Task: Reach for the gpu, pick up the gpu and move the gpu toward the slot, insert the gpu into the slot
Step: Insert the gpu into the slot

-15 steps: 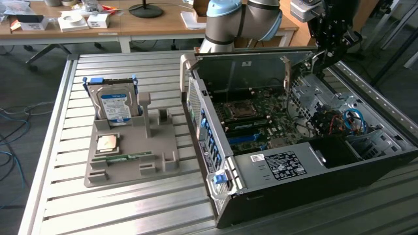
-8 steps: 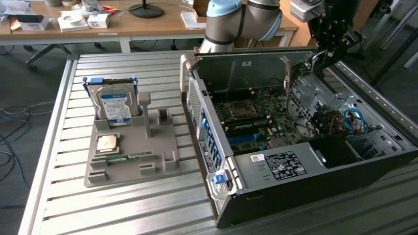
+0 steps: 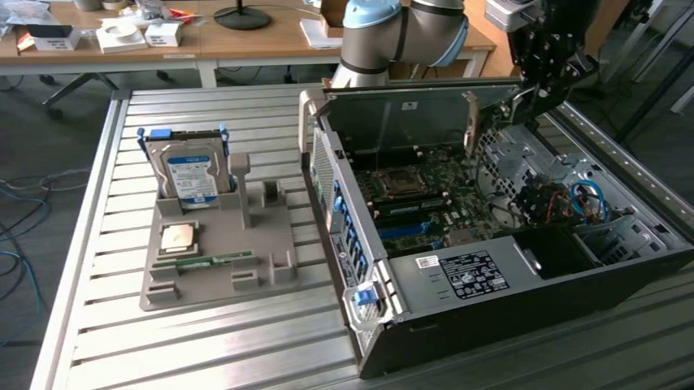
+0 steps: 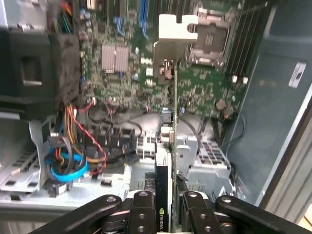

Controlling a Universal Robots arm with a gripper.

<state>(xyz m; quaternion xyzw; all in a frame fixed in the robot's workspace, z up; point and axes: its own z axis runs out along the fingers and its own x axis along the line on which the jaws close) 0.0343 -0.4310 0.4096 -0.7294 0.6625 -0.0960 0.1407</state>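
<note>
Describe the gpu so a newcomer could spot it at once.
Look inside the open computer case, above its green motherboard. The gripper holds the gpu there: a thin dark card seen edge-on. Its pale silver end bracket sets it apart from the cables and the square CPU socket nearby.

Wrist view: end effector runs off the picture edge. Its fingers clamp the gpu and hide its near end. The gpu is seen edge-on, faces hidden. The slot cannot be told apart on the blurred motherboard. Exterior view: print on the power-supply label too small to read.
</note>
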